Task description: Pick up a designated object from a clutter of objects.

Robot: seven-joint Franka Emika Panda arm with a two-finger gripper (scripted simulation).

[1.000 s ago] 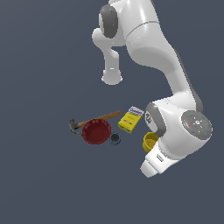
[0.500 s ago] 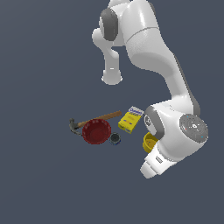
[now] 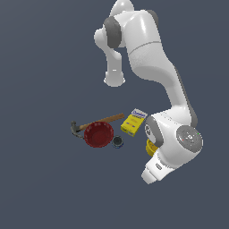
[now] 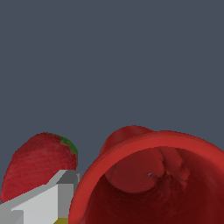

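In the wrist view the bright red cup (image 4: 154, 175) fills the near field, mouth open toward the camera, with lumpy red matter inside. One grey-white finger (image 4: 48, 202) of my gripper (image 4: 109, 212) stands just outside the cup's wall. The other finger is hidden. A strawberry (image 4: 38, 162) lies beside that finger. In the exterior view my wrist (image 3: 172, 145) hides the red cup and the gripper. The yellow cup (image 3: 150, 148) peeks out behind it.
In the exterior view a wooden-handled hammer (image 3: 99, 122), a dark-red bowl (image 3: 98, 135), a small dark can (image 3: 117, 142) and a yellow box (image 3: 133, 122) lie toward the view's left of my wrist, on a dark grey floor.
The arm has sunk slightly over the same spot. None of the objects has moved.
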